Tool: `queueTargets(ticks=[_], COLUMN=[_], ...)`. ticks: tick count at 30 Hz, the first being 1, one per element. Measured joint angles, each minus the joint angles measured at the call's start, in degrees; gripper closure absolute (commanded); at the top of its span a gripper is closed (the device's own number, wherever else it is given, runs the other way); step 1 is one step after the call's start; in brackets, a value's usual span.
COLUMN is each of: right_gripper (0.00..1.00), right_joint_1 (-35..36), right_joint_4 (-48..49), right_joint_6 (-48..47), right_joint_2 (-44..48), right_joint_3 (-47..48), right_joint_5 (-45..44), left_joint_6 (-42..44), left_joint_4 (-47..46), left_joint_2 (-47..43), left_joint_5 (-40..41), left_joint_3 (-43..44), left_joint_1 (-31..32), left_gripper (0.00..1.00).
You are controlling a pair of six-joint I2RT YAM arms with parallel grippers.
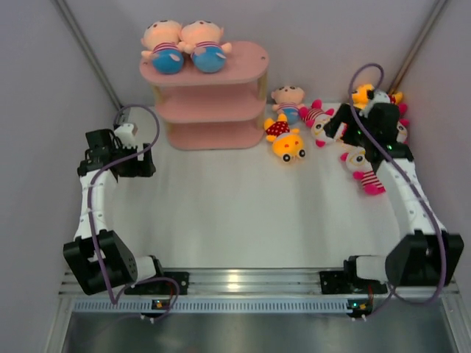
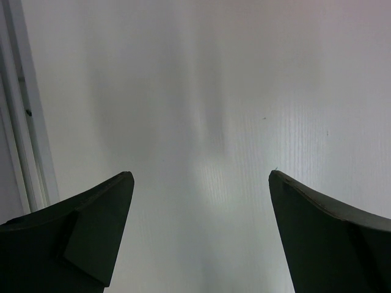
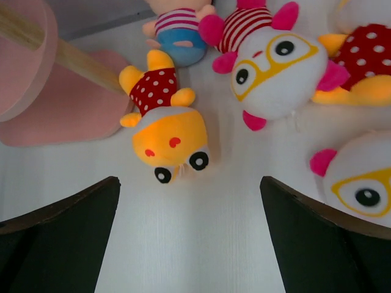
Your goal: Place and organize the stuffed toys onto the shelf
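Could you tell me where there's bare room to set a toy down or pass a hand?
Free: the shelf's top board right of the two dolls, its lower tiers' visible edges, the table's middle. Crowded: the far-right corner, toys packed around the right gripper.

Three peach-headed dolls (image 1: 162, 48) (image 1: 208, 45) (image 1: 288, 99), two yellow (image 3: 171, 131) (image 3: 360, 55), several white (image 3: 275, 73) (image 3: 360, 183)

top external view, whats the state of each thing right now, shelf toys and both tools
shelf: upright on the table
peach-headed dolls: two lying side by side on the top board
yellow-orange toy: lying on the table beside the shelf
white-faced toy: lying on the table
left tool: open, holding nothing
right tool: open, holding nothing
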State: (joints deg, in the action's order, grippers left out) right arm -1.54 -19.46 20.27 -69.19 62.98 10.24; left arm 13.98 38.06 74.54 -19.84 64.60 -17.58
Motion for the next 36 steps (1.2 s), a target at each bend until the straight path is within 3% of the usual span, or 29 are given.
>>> queueTargets(ticks=[6,13,15,18,21,27,32,36], right_gripper=[0.01,0.01,0.27,0.78,0.99,1.00,1.00,1.00], right_joint_1=[10.2,15.0,15.4,15.7,15.8,16.1,21.6,28.5], right_joint_4=[-3.8,-6.3,-6.6,-3.6,-0.7,-6.9,-16.6,-22.8], right_joint_6=[-4.2,-3.2,-3.0,-3.0,-3.5,-10.2,-19.0,-24.8], right_joint_2=[-30.3,-49.0,-50.5,-48.8,-44.0,-27.5,-17.0,-15.2], right_joint_3=[24.7,28.2,28.2,25.7,19.1,6.3,6.7,8.3], right_joint_5=[-1.2,-4.4,-4.3,-2.7,-1.1,9.6,16.5,20.2], left_joint_6=[-0.3,0.2,1.2,2.8,4.7,9.8,19.1,29.1], left_joint_4=[0.1,0.6,1.4,3.4,5.3,6.7,7.2,10.0], left_joint_2=[-0.7,-0.7,-0.6,-0.7,-0.9,-3.8,-7.9,-8.6], left_joint_5=[2.0,0.7,-2.0,-7.0,-12.9,-16.9,-15.4,-8.5], left_joint_3=[-3.3,-3.7,-3.7,-3.7,-3.7,-3.7,-3.3,3.0], left_joint_1=[0.0,0.0,0.0,0.0,0.0,5.0,18.0,27.0], left_gripper=[0.02,0.02,0.02,0.05,0.18,0.10,0.06,0.02])
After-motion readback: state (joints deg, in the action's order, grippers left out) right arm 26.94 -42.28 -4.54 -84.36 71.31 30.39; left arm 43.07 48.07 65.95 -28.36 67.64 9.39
